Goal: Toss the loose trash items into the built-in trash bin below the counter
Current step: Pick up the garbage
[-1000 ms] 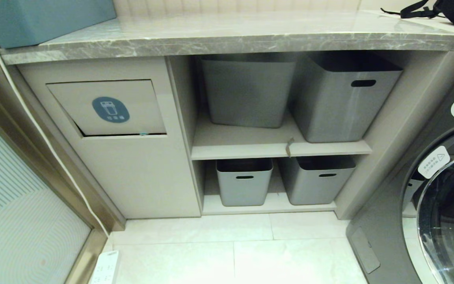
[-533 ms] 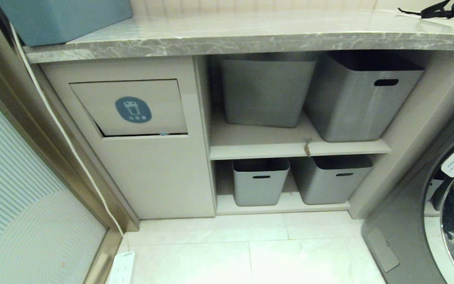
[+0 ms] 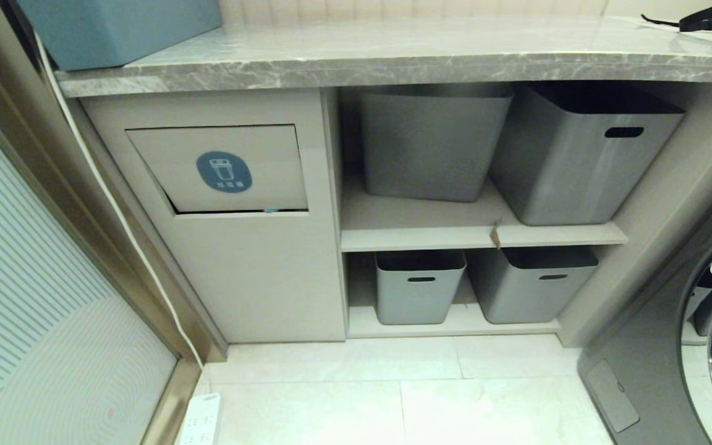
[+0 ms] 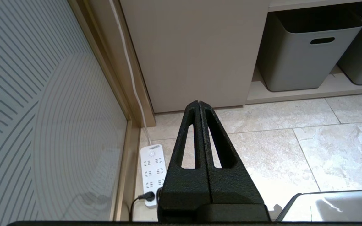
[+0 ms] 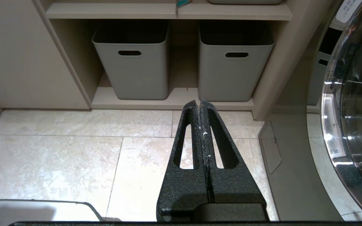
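The grey marble counter (image 3: 393, 62) runs across the top of the head view. Below it on the left is the built-in trash bin (image 3: 226, 170), a beige flap with a blue oval sticker, tilted slightly ajar. One small tan cardboard scrap (image 3: 495, 233) hangs over the front edge of the upper shelf; the right wrist view shows its teal side (image 5: 182, 3). Other loose trash items are out of view. My left gripper (image 4: 199, 103) is shut and empty, low over the floor before the bin cabinet. My right gripper (image 5: 199, 102) is shut and empty, facing the lower tubs. Neither arm shows in the head view.
Grey tubs (image 3: 435, 145) (image 3: 581, 157) (image 3: 418, 287) (image 3: 529, 284) fill the shelves. A washing machine (image 3: 690, 346) stands at right, a ribbed glass door (image 3: 34, 309) at left. A white power strip (image 4: 152, 169) lies on the floor. A teal box (image 3: 115, 28) and a black strapped bag (image 3: 702, 21) sit on the counter.
The whole head view has shifted to the right, so the camera has moved to the left. The things themselves have not moved.
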Tool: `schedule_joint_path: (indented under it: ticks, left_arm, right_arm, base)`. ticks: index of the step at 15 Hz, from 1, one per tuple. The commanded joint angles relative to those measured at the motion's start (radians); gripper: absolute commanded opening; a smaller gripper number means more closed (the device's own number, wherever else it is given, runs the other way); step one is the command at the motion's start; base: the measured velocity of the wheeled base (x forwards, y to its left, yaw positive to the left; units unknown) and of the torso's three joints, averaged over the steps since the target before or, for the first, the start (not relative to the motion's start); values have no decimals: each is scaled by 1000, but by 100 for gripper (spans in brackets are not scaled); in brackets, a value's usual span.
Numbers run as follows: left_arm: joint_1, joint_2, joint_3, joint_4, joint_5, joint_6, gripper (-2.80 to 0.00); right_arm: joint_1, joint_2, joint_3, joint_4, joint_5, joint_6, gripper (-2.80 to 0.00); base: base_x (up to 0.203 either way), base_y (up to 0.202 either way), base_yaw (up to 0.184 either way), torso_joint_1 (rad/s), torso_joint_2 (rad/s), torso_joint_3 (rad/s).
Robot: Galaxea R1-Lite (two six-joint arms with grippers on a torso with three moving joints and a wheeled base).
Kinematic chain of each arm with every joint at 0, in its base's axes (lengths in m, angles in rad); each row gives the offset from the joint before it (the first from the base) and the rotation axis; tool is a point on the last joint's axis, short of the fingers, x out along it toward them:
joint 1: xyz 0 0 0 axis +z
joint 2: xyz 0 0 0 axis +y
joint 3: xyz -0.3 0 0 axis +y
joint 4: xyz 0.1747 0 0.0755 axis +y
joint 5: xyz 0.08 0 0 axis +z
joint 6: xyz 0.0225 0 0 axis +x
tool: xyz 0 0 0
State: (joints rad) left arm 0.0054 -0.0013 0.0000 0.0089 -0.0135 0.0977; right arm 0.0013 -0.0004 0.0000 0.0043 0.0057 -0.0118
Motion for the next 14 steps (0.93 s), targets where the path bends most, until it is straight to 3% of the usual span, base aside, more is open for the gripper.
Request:
schedule_joint_path:
  ticks: [1, 11, 14]
  left_arm:
    - [-1, 0, 0, 0, 0, 1, -280]
    - [1, 0, 0, -3, 1, -1, -280]
    - [-1, 0, -2, -2, 1, -10, -280]
  right_arm:
    - [0, 0, 0, 0, 0, 0, -280]
    - [0, 0, 0, 0, 0, 0, -280]
    - [0, 0, 0, 0, 2, 0, -280]
  base:
    - [0, 0, 0, 0, 0, 0]
    - [0, 0, 0, 0, 0, 0]
    - [1, -144, 3, 4, 4, 1]
